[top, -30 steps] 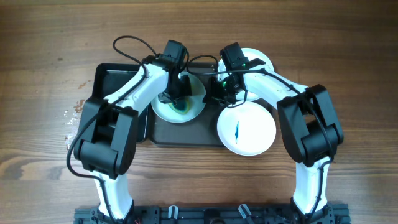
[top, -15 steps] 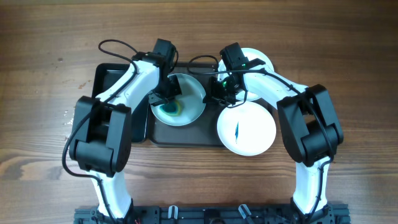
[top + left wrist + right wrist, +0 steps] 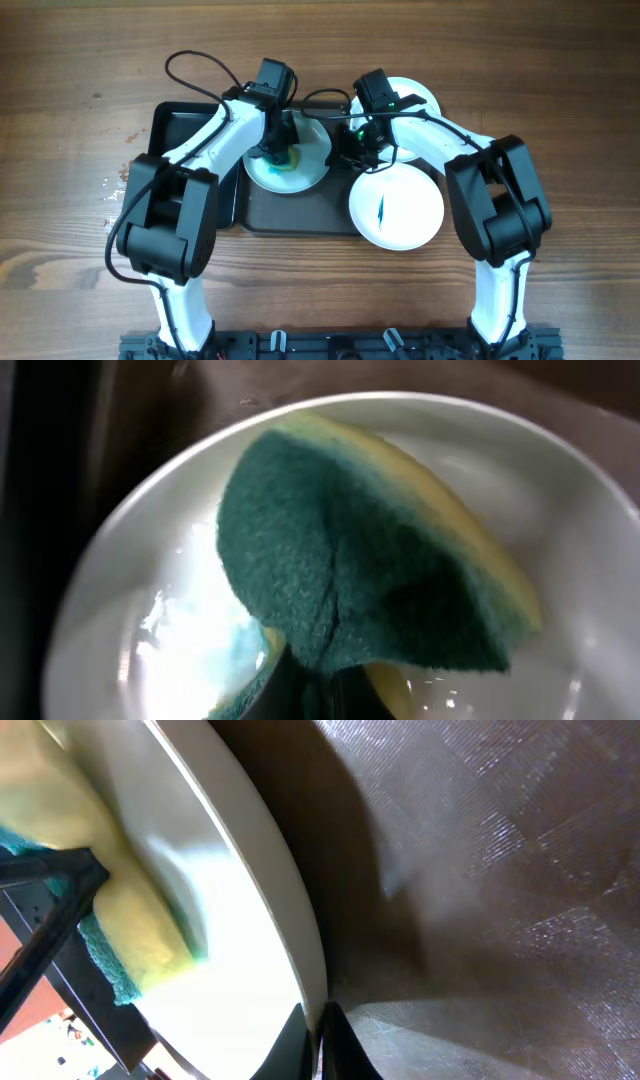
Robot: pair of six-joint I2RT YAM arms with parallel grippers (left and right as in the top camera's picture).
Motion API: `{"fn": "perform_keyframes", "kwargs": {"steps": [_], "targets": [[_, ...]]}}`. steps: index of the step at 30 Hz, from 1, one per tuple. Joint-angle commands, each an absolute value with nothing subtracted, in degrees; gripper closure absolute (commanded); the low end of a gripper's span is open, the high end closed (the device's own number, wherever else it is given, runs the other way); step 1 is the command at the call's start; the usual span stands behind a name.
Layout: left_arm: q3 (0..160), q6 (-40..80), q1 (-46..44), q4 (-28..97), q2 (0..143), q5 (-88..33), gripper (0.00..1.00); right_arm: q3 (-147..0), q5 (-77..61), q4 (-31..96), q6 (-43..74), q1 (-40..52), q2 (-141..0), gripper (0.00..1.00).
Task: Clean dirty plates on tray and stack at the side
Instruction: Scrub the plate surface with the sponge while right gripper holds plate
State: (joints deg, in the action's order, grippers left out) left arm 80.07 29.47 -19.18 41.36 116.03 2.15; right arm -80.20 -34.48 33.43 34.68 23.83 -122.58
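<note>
**Overhead view.** A dark, round-cornered rectangular tray lies on a wood-grain surface. It holds one round white plate, the first plate, with a sponge lying in its bowl over a blue-green smear. The left pincer comes down onto the sponge from above. The right pincer meets this plate at its right rim. A second plate, white with a thin blue streak at its centre, overlaps the tray's near right corner and lies partly on the surface. A third plate shows at the tray's far right corner, largely hidden by the right arm.

**Left wrist view.** The sponge is a coarse green scouring layer on yellow foam, creased where the left pincer is clamped on it. The glossy plate floor beside it carries a pale blue wet smear, detail the overhead view cannot resolve.

**Right wrist view.** The right pincer is clamped on the thin rim of the first plate. A dark shadow lies under that rim. The tray floor shows a fine woven, diamond-patterned texture.
</note>
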Motion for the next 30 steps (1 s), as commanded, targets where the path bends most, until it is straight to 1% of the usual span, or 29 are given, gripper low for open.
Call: {"fn": "perform_keyframes", "kwargs": {"steps": [1, 2, 6, 9, 12, 14, 17, 20, 23, 26, 28, 30], "targets": [[79.5, 31.0, -19.6, 45.5, 117.2, 7.4, 0.96, -79.8, -33.5, 33.7, 34.5, 24.1, -125.2, 0.96], [79.5, 29.9, -20.0, 47.0, 117.2, 4.4, 0.96, -79.8, -33.5, 33.7, 34.5, 24.1, -125.2, 0.96], [79.5, 17.6, -21.2, 49.8, 117.2, -17.6, 0.96, -79.8, -33.5, 33.7, 34.5, 24.1, -125.2, 0.96], [79.5, 16.8, -21.0, 47.4, 117.2, -23.6, 0.96, -79.8, -33.5, 33.7, 34.5, 24.1, -125.2, 0.96], [79.5, 17.2, -20.3, 41.9, 117.2, -23.0, 0.96, -79.8, -33.5, 33.7, 34.5, 24.1, -125.2, 0.96], [79.5, 19.4, -19.8, 39.4, 117.2, -19.5, 0.96, -79.8, -33.5, 33.7, 34.5, 24.1, -125.2, 0.96], [79.5, 25.2, -18.9, 37.7, 117.2, -5.6, 0.96, -79.8, -33.5, 33.7, 34.5, 24.1, -125.2, 0.96], [79.5, 29.7, -18.2, 39.3, 117.2, 8.2, 0.96, -79.8, -33.5, 33.7, 34.5, 24.1, -125.2, 0.96], [79.5, 32.2, -18.2, 43.6, 117.2, 16.0, 0.96, -79.8, -33.5, 33.7, 34.5, 24.1, -125.2, 0.96], [79.5, 32.2, -18.4, 47.8, 117.2, 14.6, 0.96, -79.8, -33.5, 33.7, 34.5, 24.1, -125.2, 0.96], [79.5, 31.4, -19.1, 51.7, 117.2, 8.9, 0.96, -79.8, -33.5, 33.7, 34.5, 24.1, -125.2, 0.96], [79.5, 26.3, -19.9, 53.3, 117.2, 1.2, 0.96, -79.8, -33.5, 33.7, 34.5, 24.1, -125.2, 0.96]]}}
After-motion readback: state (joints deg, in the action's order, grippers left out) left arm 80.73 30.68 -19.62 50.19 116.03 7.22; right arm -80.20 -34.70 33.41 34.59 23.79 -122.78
